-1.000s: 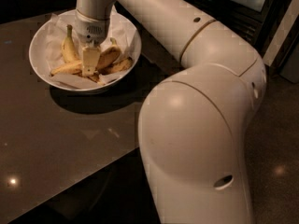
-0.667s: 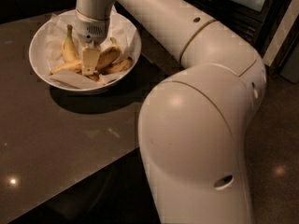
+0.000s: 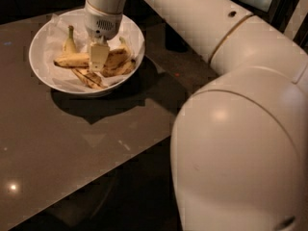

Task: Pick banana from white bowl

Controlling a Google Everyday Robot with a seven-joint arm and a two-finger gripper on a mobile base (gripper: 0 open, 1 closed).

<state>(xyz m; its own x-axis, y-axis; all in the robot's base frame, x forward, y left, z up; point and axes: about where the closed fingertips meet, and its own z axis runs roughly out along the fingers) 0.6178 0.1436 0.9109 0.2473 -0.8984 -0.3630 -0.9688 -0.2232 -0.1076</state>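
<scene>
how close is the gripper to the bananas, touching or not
Cannot tell. The camera view shows the gripper over the bowl, its tip overlapping the bananas, but neither contact nor a gap shows plainly.

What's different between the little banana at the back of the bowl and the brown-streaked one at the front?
The back banana is short, plump and clean yellow; the front banana is longer, slimmer and streaked dark brown. The back banana points its stem toward the far rim; the front banana lies slantwise near the near rim. Both lie on paper in the white bowl, with the gripper low between them.
</scene>
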